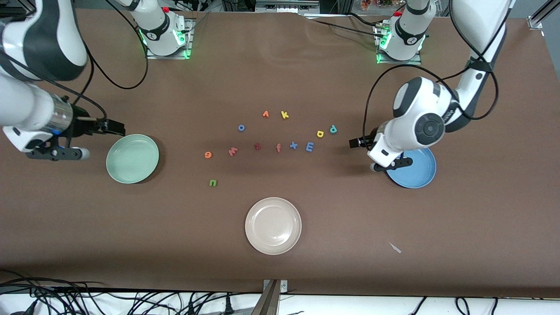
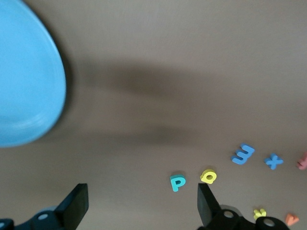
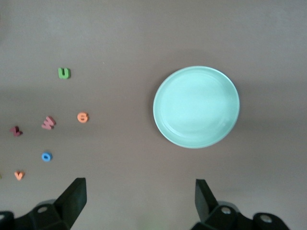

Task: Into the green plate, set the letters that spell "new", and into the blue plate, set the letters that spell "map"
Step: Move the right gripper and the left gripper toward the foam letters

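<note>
Left gripper (image 1: 384,162), jaws spread and empty, hovers over bare table between the blue plate (image 1: 422,175) and the letters at the left arm's end of the desk. The teal p (image 1: 333,129) and yellow a (image 1: 320,133) lie mid-desk toward that end, nearest this arm. Right gripper (image 1: 78,142), likewise open and empty, moves high up beside the green plate (image 1: 132,158).

Table covering (image 1: 306,78): brown, matt, cloth-like, with slight creases at the upper centre of the front view. Green plate (image 1: 132,158), blue plate (image 1: 415,173) and cream-white plate (image 1: 273,225): smooth, hard plastic or ceramic by appearance, soft sheen, faint ring highlights. Small letters, for example the green n (image 1: 212,183) and light blue m (image 1: 309,146): matt, foam-like. Arm shells: glossy white plastic with black joints. Fingers (image 3: 72,196): matt black plastic.
</note>
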